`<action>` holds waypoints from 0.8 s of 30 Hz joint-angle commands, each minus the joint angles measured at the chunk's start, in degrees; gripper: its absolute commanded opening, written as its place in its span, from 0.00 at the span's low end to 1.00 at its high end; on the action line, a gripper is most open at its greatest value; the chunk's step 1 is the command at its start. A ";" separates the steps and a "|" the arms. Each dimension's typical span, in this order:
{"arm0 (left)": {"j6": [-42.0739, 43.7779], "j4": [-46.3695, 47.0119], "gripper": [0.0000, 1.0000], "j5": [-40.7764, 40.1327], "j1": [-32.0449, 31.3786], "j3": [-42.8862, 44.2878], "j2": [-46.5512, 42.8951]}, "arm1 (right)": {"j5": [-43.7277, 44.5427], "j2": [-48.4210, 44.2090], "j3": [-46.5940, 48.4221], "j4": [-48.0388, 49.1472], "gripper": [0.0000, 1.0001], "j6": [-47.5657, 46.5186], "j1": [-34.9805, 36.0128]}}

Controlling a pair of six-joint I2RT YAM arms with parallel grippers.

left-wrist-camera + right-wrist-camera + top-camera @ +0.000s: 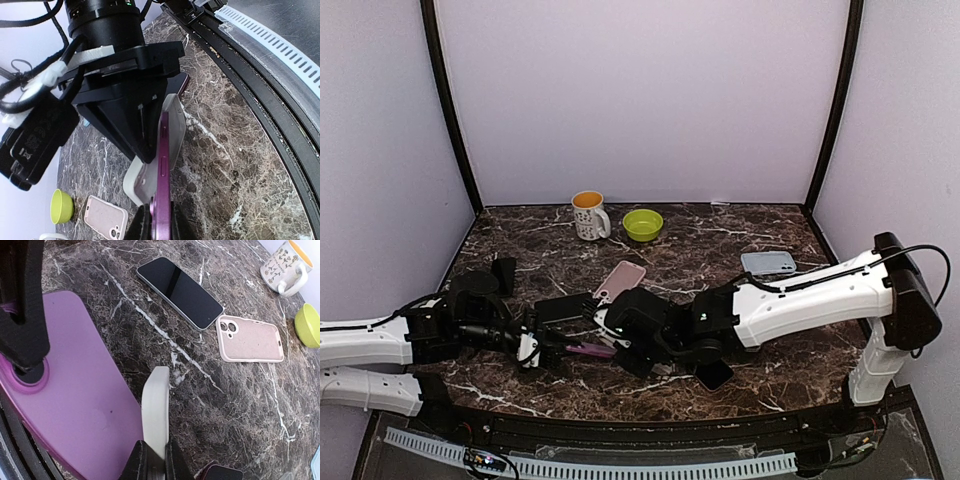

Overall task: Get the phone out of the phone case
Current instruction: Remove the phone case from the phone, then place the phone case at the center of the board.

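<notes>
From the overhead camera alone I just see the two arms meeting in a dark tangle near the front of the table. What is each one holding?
Observer: The left wrist camera shows the left fingers shut on the edge of a purple phone.
Operator: And the right arm?
Observer: Its wrist camera shows the right fingers pinching the rim of a whitish case.
Operator: Is the phone out yet?
Observer: From the right wrist, one end of that rim stands clear of the phone. The other end is hidden by the fingers, so I cannot tell.
</notes>
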 commanded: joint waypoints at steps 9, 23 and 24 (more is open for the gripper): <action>0.80 10.12 0.00 -1.64 0.03 0.77 -2.42 | 0.55 -4.22 -3.54 -2.53 0.00 3.55 -0.14; 4.07 7.85 0.00 -9.69 1.87 -0.01 -6.43 | 3.62 -16.06 -9.09 -1.12 0.00 8.31 -9.21; 4.00 7.92 0.00 -9.66 2.03 -0.10 -6.82 | 3.47 -16.79 -9.41 -0.36 0.00 8.68 -10.51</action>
